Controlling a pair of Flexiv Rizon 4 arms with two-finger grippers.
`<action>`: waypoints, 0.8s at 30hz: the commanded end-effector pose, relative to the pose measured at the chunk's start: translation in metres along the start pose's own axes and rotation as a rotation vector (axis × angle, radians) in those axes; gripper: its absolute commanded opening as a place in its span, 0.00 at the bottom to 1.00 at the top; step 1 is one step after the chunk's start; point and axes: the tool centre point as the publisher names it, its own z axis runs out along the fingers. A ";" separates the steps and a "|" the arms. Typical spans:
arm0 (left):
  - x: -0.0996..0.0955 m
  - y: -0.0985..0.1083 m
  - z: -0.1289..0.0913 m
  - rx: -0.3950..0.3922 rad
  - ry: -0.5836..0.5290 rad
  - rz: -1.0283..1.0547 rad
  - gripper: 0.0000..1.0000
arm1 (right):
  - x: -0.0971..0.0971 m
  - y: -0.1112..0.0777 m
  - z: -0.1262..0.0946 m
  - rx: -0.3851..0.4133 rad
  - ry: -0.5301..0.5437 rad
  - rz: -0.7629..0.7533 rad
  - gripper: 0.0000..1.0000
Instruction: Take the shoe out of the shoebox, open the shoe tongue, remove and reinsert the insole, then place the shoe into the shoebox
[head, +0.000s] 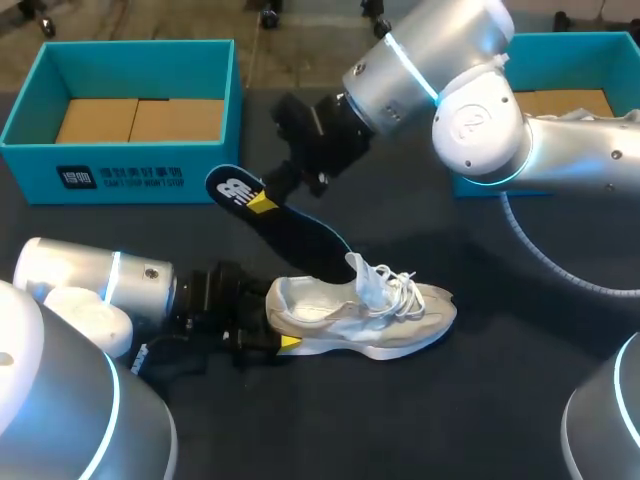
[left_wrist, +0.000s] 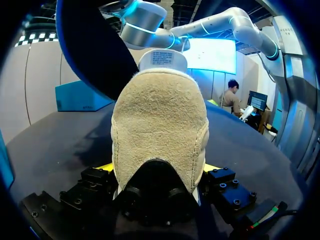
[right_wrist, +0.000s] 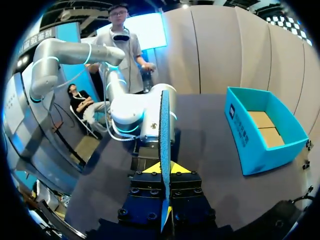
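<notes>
- head view: pale grey and white laced running shoe (head: 365, 312) stands on its sole on the dark bench (head: 480, 400), outside the open teal cardboard shoebox (head: 130, 172), which sits well apart at the far left.
- left hand (head: 272, 325) is closed on the shoe's heel, one yellow tip showing under the heel edge.
- right hand (head: 264, 196) holds the dark blue foam insole (head: 285, 228) by its logo end. the insole slopes down to the shoe's opening, just behind the raised white tongue (head: 362, 276). whether its lower end is inside cannot be told.
- a second teal box (head: 560, 45) stands at the far right.
- left wrist view: left hand (left_wrist: 157, 172) grips the shoe (left_wrist: 160, 125) at its tan heel, a yellow tip at each side. the insole (left_wrist: 95, 50) rises above the collar.
- right wrist view: right hand (right_wrist: 165, 170) is narrow, its fingers pressed on the two faces of the insole (right_wrist: 165, 135), seen edge-on. the shoebox (right_wrist: 250, 145) lies off to one side on the bench (right_wrist: 210, 165).
</notes>
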 end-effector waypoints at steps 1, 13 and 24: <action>0.001 0.001 0.000 -0.001 -0.002 -0.001 0.00 | 0.002 0.000 0.000 0.001 -0.005 0.001 0.00; 0.001 0.001 0.000 -0.001 -0.002 -0.001 0.00 | -0.011 0.035 -0.013 -0.126 0.019 -0.009 0.00; 0.001 0.001 0.000 -0.001 -0.002 -0.001 0.00 | -0.006 0.081 -0.052 -0.351 0.028 0.043 0.00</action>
